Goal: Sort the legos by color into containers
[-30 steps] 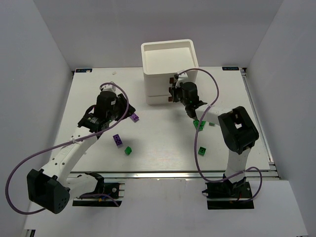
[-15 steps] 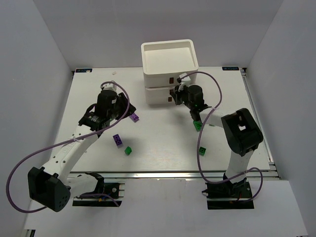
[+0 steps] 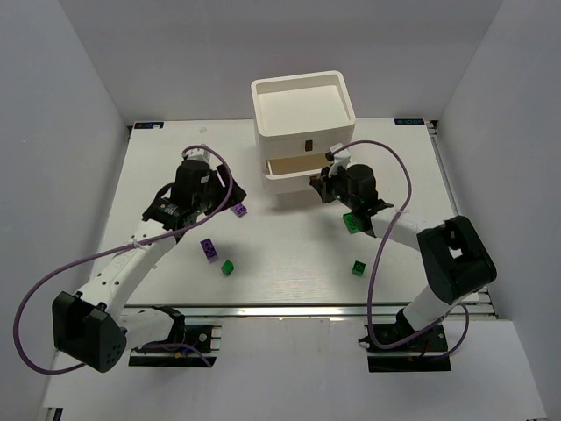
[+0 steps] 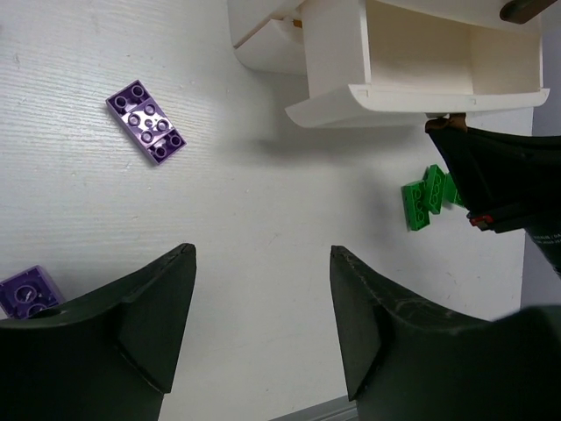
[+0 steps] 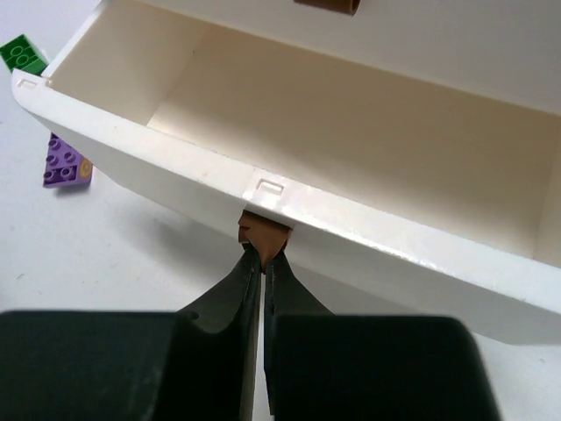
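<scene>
**White booth, white table point(image 3: 289, 254)**

Tabletop is matte white, with faint grain visible in the left wrist view. Plain white panels close it in: left wall point(image 3: 53, 105), back wall point(image 3: 175, 53), right wall point(image 3: 517, 105). Aluminium rail point(image 3: 298, 307) runs along the near edge, side rail point(image 3: 458, 219) along the right. Blue label point(image 3: 147, 125) sits at the back-left corner, second label point(image 3: 409, 122) at back-right. Light is even and shadows are soft.

The right hand point(image 3: 319, 182) touches the front of the open drawer point(image 3: 292, 167).

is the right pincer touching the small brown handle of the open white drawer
Touching: the right wrist view shows the right pincer pinching the small brown handle.
</scene>
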You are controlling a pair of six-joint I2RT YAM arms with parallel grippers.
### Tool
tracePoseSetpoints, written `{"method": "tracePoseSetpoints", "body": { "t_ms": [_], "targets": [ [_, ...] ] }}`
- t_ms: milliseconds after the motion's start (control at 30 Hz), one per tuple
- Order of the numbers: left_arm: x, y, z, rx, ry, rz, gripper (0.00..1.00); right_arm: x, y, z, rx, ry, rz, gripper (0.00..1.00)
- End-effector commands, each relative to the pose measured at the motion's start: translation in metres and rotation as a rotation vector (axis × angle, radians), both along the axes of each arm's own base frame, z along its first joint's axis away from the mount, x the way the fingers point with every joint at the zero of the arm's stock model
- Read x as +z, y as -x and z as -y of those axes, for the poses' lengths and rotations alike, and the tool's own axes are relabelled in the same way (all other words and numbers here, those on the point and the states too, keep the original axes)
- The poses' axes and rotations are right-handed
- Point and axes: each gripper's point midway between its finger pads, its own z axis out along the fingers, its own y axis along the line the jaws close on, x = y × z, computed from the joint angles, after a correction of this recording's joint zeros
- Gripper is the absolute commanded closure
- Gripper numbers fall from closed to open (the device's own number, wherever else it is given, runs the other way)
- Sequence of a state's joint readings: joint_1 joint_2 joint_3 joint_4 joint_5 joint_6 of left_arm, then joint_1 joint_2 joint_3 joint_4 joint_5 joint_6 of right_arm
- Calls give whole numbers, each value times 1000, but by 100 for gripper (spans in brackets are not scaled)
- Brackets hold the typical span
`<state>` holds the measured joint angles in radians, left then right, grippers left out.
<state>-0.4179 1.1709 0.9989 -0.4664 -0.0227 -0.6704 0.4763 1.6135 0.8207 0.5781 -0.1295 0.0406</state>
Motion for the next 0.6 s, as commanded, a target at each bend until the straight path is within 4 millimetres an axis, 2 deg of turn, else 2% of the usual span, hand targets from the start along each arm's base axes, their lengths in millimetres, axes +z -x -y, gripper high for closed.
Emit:
{"method": "tracePoseSetpoints", "body": {
  "t_ms": [0,133,267,500,533,567],
  "targets": [
    [-5,2,-6,12,-20,-8,27,35,4,-3,22,-61,74,100],
    [-15,7,-10,26,-39,-40,26,35,12,-3,42,-57,62,100],
    [-20,9,-13,36,-48,-51,25,27,22,-1,58,-44,24,100],
    [-51,19,-27,88,-112,-146,24,27,31,-7,116,-25,12,98],
    [-56,22,-32,115,-127,-171,24,25,33,-7,129,-16,4,71],
    [-59,24,-35,128,-138,-184,23,25,35,-8,154,-12,5,61]
  ]
}}
